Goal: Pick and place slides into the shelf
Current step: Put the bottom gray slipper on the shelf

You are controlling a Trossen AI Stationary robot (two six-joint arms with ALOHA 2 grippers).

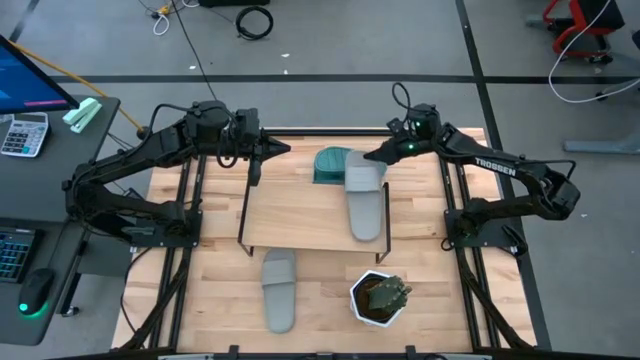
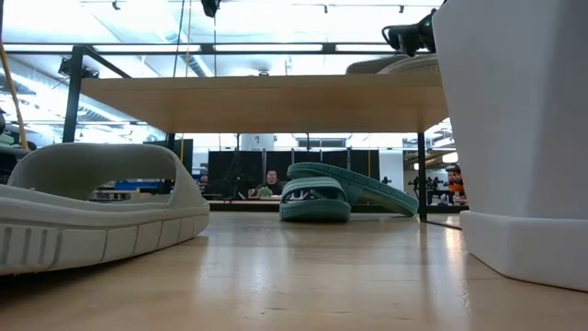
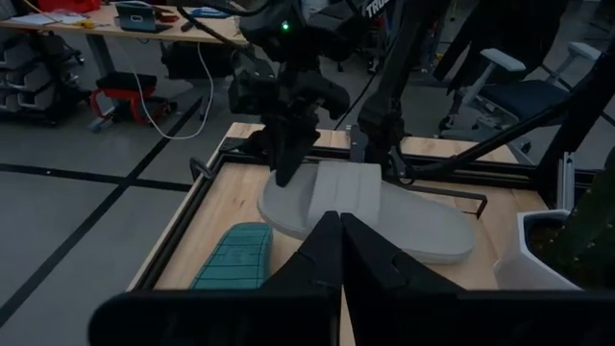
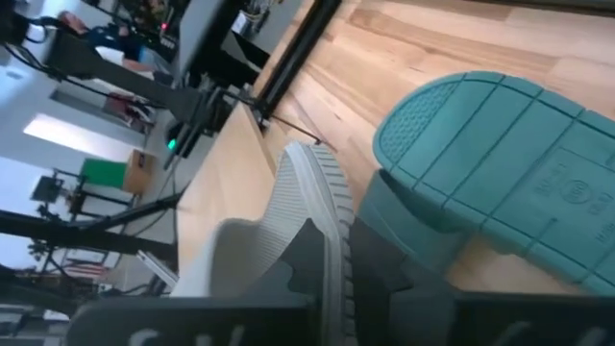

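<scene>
The shelf [image 1: 300, 215] stands mid-table, its board [image 2: 257, 101] on black wire legs. One grey slide [image 1: 365, 205] lies along the board's right part, its far end past the board's far edge. My right gripper [image 1: 368, 157] is shut on that end. Two teal slides [image 1: 330, 165] sit on the table just beyond the shelf; in the low view one [image 2: 363, 188] leans on the other [image 2: 314, 200]. A second grey slide [image 1: 278, 290] lies sole-down on the table near the shelf's near edge. My left gripper [image 1: 268, 150] hangs shut and empty over the shelf's far left corner. My right gripper [image 4: 332, 240] pinches the grey slide's far end rim [image 4: 312, 192] between its two fingers, one on the footbed side and one on the sole side. It comes slanting down from the far right. The slide's body [image 3: 384, 207] lies on the shelf board.
A white hexagonal plant pot [image 1: 380, 298] stands near the table's near edge, right of the loose grey slide; it fills the low view's right side [image 2: 514, 138]. The shelf board's left part [image 1: 290, 210] is bare. A desk with a calculator and keyboard lies off the table's left.
</scene>
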